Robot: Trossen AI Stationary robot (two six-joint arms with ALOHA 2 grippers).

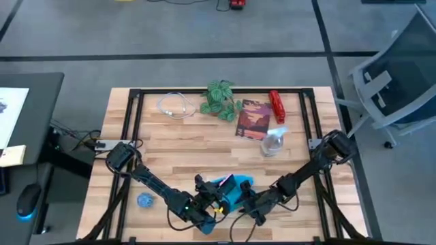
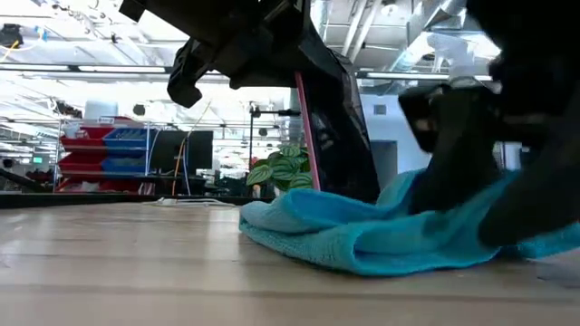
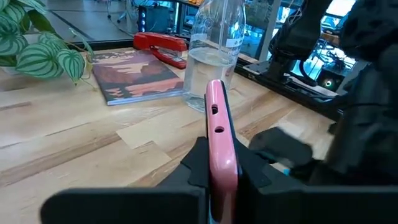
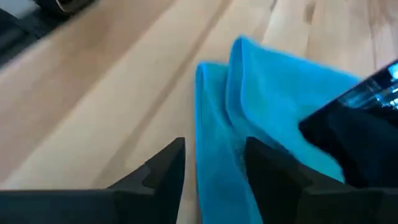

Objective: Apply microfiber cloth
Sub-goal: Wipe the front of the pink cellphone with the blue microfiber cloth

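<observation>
Left gripper (image 1: 216,202) is sitting at the near edge of the surface (image 1: 204,153), clamping a phone (image 3: 219,146) on its edge between the fingers. From the left wrist view you're looking right at the phone's pink case rim, standing upright. Right gripper (image 1: 246,204) is coming in from the other side, just beside the phone, and its fingers (image 4: 165,168) are open around the edge of the microfiber cloth (image 1: 235,189), so it's not yet closed on the fabric.

The cloth itself is lying bunched up on the wood between the two grippers, bright sky blue, touching the base of the phone in the low view. Part of it is draping under the right gripper, the rest is spreading flat on the surface toward the left arm.

Other stuff hanging around: a small blue patterned ball (image 1: 144,200) is resting near the left arm, apart from the cloth. Farther back, a potted plant (image 1: 221,99) with striped leaves, a reddish book (image 1: 253,119), a red stapler (image 1: 277,107), a clear spray bottle (image 1: 272,141) and a coiled white cable (image 1: 175,106) are all sitting well away from the action.
</observation>
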